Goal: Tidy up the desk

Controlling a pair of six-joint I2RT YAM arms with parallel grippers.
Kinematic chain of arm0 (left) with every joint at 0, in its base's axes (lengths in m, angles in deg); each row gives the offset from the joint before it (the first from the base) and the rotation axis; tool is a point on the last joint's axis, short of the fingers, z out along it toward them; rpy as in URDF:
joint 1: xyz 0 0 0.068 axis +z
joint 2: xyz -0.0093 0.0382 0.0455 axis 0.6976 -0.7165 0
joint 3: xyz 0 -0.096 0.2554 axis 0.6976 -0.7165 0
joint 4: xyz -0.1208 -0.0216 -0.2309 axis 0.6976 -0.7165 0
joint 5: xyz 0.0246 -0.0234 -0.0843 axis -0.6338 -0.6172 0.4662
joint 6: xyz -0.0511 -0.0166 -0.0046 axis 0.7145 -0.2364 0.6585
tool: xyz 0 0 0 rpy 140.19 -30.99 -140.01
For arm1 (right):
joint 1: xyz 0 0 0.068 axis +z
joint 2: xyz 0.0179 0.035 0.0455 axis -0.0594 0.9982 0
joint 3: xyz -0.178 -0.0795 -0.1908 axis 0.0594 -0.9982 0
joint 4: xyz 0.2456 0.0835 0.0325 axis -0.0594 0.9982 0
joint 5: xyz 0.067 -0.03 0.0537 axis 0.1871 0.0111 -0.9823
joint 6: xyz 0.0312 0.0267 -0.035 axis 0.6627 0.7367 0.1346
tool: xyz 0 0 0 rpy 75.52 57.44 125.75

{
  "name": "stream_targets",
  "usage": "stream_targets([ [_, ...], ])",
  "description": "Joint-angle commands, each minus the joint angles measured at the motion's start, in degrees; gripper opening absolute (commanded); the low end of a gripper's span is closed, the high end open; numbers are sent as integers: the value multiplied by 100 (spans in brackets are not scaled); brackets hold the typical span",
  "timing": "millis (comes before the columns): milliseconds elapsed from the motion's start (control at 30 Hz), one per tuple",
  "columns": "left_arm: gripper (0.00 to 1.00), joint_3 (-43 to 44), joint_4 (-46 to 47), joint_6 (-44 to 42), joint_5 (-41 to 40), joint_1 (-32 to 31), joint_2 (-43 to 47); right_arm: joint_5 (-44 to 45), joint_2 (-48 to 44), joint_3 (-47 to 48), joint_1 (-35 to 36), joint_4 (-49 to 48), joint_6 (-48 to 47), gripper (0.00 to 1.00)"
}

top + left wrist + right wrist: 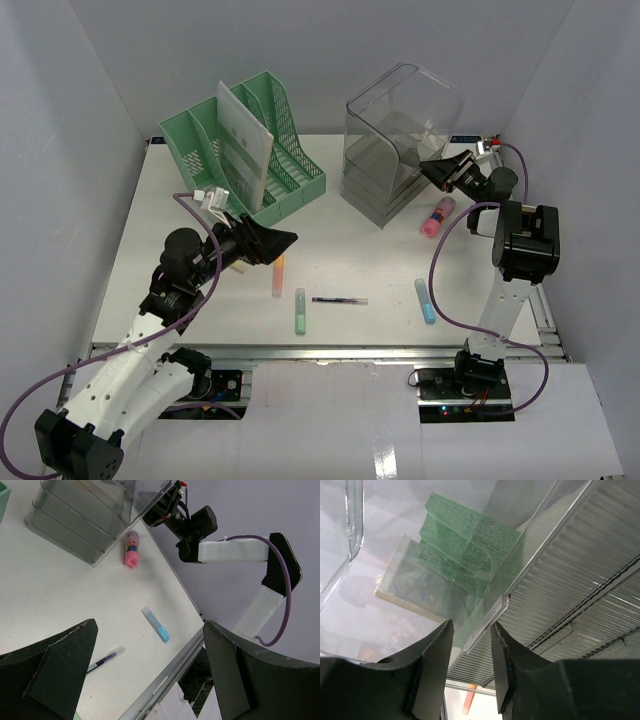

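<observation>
Right wrist: right hand (pixel 471 625) straddles drawer lip (pixel 492 609), grip indiscernible; left hand (pixel 150 624) released.

- From high behind the near edge we looked down on the whole worktop (pixel 200 290), taking in the green file rack (pixel 285 165) and the clear drawer box (pixel 400 130).
- From the left wrist we looked out between the fingers (pixel 55 680) of the left pincer (pixel 150 630), low across the worktop toward the right arm (pixel 230 550). The drawer box, pink marker (pixel 131 550), blue marker (pixel 156 624) and pen (pixel 105 659) were shared with the overhead view.
- From the right wrist we sat close against the drawer box, behind the right pincer (pixel 471 630), seeing the rack through its clear walls.
</observation>
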Motion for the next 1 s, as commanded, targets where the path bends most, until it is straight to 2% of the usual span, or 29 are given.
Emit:
stream_targets([
  [0,98,229,119,65,-37,5,32,113,67,207,96,3,-138,41],
  [233,98,263,109,183,-31,-1,-76,170,55,156,120,85,-154,35],
  [567,98,320,488,378,-95,-164,-667,182,33,161,116,31,-41,19],
  [733,98,547,913,143,-278,-558,-1238,190,-118,19,97,-83,85,11],
  [967,98,1042,1470,-545,-381,-1044,-2015,37,-549,-310,-83,-325,361,9],
])
